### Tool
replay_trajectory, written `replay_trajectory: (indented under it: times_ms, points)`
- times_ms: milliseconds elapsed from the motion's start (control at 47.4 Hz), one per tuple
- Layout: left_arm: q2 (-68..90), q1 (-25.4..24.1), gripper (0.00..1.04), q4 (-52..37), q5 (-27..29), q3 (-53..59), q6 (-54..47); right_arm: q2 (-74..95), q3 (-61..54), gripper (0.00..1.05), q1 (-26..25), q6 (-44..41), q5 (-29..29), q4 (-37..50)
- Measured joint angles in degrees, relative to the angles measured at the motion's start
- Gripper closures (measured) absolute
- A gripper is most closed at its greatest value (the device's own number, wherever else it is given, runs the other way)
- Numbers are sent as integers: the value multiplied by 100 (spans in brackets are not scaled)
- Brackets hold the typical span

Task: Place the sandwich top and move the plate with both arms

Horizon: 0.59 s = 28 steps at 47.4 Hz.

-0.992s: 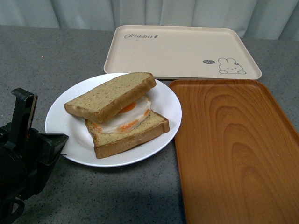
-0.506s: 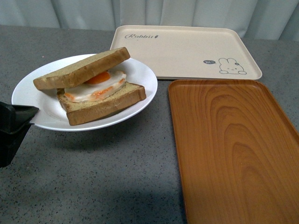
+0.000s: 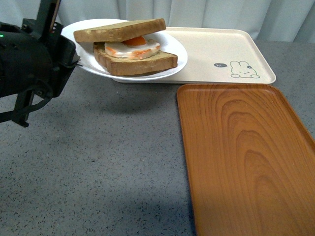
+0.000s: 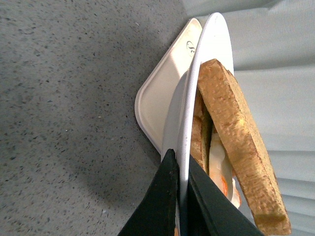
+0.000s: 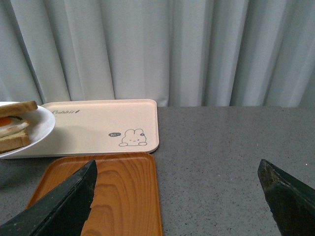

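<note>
White plate [image 3: 173, 51]: held off the grey speckled tabletop [image 3: 108, 162] at the far left, its right part overlapping the near-left corner of the beige rabbit tray [image 3: 211, 49]; whether it touches the tray cannot be told.
Left gripper [image 4: 178, 192]: clamped on the plate's left rim, one black finger under the rim and one over it, seen plainly in the left wrist view; in the front view its black blocky body sits at the far left edge, beside the plate.
Sandwich top [image 3: 120, 30]: plain tan slice with a darker crust, lying tilted on the fried egg [image 3: 132, 47], its left end lower than its right; it sits on the stack inside the plate.
Bottom slice [image 3: 140, 64]: flat on the plate, under the egg, its near crust facing the camera.
Fried egg: white with an orange yolk, showing between the two slices on the near side.
Right gripper [image 5: 179, 199]: spread wide with nothing between its two dark fingers; it hangs above the tabletop near the orange-brown wood-grain tray [image 5: 123, 194], well apart from the plate.
Wood-grain tray: flat on the tabletop at the right, just beside the near edge of the rabbit tray.
Rabbit tray: at the far side, rabbit drawing at its near-right corner, lettering at its far-left corner partly hidden by the plate.
Curtain [image 5: 162, 49]: pale pleated folds behind the tabletop.
</note>
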<state>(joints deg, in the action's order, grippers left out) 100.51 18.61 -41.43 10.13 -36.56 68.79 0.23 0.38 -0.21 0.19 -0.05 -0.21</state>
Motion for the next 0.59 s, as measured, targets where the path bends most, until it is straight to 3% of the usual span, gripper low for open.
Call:
replay_trajectory:
  times_ms: [591]
  points:
    - [1508, 713, 101, 549, 435, -1727, -275, 0, 0, 9, 0, 0, 0, 0]
